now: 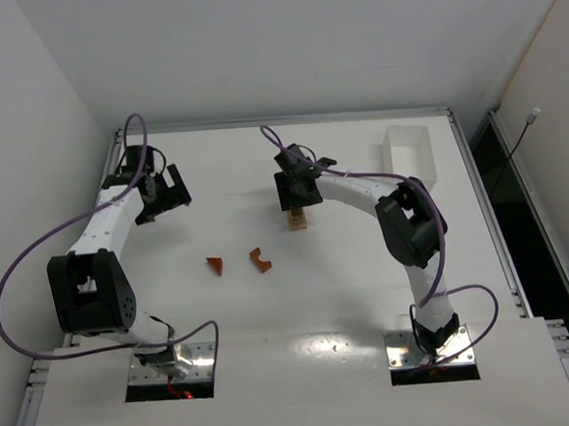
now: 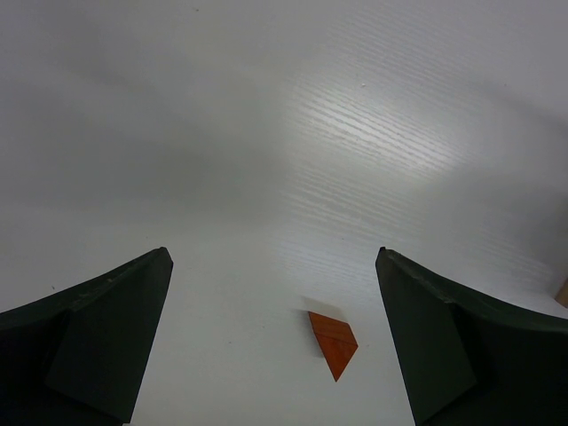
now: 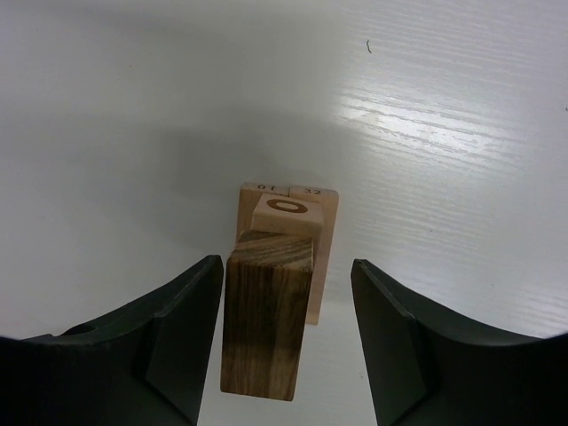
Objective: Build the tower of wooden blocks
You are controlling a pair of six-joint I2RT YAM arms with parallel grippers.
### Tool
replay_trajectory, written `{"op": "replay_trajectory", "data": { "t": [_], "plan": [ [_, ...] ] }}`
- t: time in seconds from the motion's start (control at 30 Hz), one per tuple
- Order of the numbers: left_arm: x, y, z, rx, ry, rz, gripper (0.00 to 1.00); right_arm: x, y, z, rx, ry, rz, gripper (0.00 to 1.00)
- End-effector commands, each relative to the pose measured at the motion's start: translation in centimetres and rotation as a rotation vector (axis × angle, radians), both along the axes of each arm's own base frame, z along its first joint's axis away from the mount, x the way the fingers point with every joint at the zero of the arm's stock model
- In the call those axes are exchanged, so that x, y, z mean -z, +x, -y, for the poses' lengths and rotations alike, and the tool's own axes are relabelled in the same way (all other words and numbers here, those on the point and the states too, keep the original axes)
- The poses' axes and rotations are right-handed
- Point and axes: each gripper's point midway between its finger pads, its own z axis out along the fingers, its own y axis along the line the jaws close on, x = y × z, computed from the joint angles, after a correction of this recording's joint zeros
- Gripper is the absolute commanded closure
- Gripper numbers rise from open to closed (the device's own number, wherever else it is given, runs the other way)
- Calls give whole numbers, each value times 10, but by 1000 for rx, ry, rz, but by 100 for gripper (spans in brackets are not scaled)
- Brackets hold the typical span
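Right end effector [image 1: 296, 199] hangs over the wood block tower [image 1: 297, 220] near the middle of the worktop [image 1: 348, 296], as I watch from the remote station. From its wrist camera, its fingers [image 3: 173, 346] stand on either side of a dark-grained block [image 3: 266, 315] that stands upright at the near end of the tower. One finger lies close against the block's side, while bare worktop shows between the block and the other, so I read the jaws as spread and not pinching. Behind the dark block sits a pale cube [image 3: 286, 211] marked with a ring on its upper face. Under the cube lie pale bars [image 3: 327, 232] with small printed numbers at their far end. Whether the dark block rests on the bars or on the worktop I cannot tell.

Left end effector [image 1: 171, 201] hovers above bare worktop at the far left, well apart from the tower, jaws spread wide and holding nothing. A reddish-brown wedge [image 1: 215, 265] lies flat on the worktop, and a reddish-brown arch piece [image 1: 260, 260] lies near it, not touching. Both are nearer the arm bases than the tower. A white tray [image 1: 393, 154] sits at the far right corner.
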Motion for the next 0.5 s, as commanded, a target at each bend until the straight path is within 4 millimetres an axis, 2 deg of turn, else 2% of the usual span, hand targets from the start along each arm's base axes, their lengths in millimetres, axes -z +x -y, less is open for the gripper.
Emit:
{"op": "replay_trajectory", "data": {
  "t": [0.0, 0.47],
  "plan": [
    [-15, 8, -1, 6, 14, 55, 0, -4, 12, -4, 27, 25, 12, 43],
    [-8, 9, -1, 6, 13, 37, 0, 2, 15, -3, 39, 30, -1, 48]
  ]
}}
